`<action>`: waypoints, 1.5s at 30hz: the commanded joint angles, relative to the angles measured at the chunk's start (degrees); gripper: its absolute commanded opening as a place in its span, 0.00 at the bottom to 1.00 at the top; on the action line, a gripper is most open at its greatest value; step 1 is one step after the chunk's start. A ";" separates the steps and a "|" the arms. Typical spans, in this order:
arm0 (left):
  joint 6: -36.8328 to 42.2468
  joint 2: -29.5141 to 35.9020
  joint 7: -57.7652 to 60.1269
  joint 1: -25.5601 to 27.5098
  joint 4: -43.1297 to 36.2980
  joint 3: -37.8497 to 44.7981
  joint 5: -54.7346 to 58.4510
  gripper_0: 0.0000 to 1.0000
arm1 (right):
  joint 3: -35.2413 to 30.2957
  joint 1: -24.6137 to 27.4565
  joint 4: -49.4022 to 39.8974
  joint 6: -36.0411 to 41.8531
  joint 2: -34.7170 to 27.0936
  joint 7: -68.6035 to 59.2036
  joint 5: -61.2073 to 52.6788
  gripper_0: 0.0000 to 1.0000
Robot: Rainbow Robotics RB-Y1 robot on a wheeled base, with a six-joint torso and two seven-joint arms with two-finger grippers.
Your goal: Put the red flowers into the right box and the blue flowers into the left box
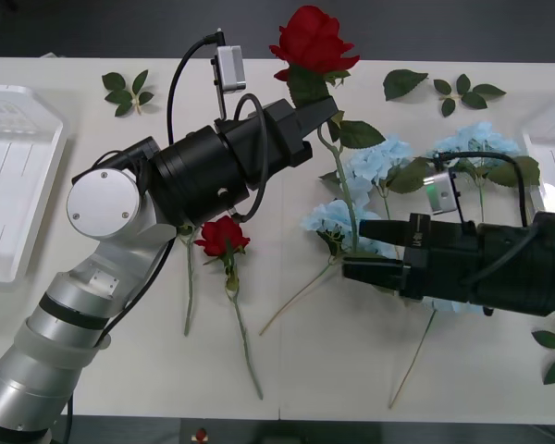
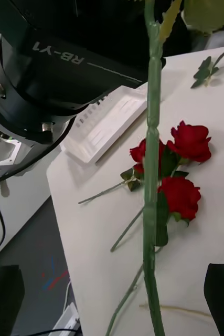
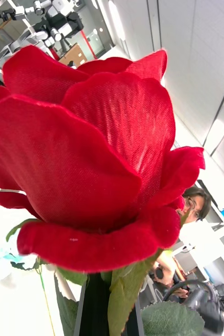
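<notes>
Your left gripper [image 1: 322, 109] pinches a red rose [image 1: 311, 42] aloft; right gripper [image 1: 351, 248] open around its stem. Blue flowers [image 1: 375, 166] and roses [image 2: 185, 168] lie on the white table [image 1: 314, 370]; boxes [image 1: 9, 176] at both ends.

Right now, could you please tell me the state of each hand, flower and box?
left hand: shut on the held rose's stem, just under the bloom.
held rose: held upright.
right hand: open, fingers either side of that stem.
other red roses: lying on the table.
blue flowers: lying on the table.
left box: no flowers inside.
right box: contents cannot be told.
</notes>
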 commanded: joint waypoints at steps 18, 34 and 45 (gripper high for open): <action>-0.17 1.72 3.94 -1.68 -0.81 0.15 0.35 0.00 | 3.56 -10.16 7.90 -1.28 12.74 -0.23 9.37 0.00; 0.71 6.38 3.76 -1.24 -0.81 0.15 1.58 0.90 | 3.56 -10.16 7.90 -1.54 11.25 -0.58 9.37 0.00; 11.78 25.72 2.71 3.33 -0.81 1.38 14.50 0.98 | 3.56 -11.48 7.99 -1.81 3.07 -1.90 8.58 0.00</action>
